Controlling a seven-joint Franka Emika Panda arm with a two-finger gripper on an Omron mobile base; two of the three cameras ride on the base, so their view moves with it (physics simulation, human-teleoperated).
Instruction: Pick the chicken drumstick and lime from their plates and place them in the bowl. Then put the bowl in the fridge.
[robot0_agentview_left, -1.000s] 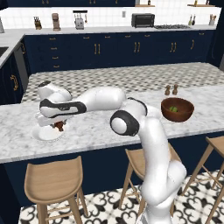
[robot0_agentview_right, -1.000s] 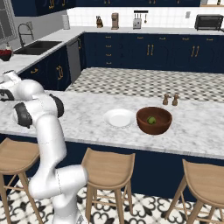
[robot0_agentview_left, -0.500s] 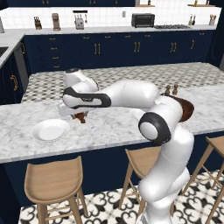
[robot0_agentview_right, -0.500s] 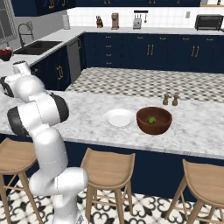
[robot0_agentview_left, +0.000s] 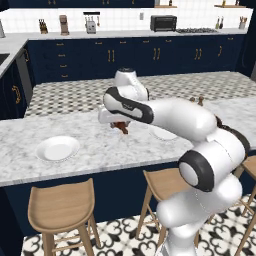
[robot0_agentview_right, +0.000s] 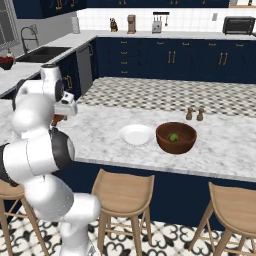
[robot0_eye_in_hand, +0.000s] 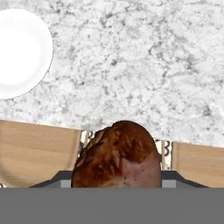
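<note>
Your colours: brown, green, white, navy, over grey-veined marble.
You see a glossy reddish-brown chicken drumstick, a yellowish-green round lime inside a dark reddish-brown wood-grain bowl, two plain white round plates, a white marble counter mottled grey, navy cabinets with gold handles, and pale wooden stools.

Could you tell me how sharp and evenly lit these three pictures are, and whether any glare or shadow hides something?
Left base view: sharp, flat even light, no glare; the arm hides part of a plate. Right base view: equally crisp, the lime clear inside the bowl. Hand view: the chicken drumstick looms large with soft texture, the marble counter grainy.
</note>
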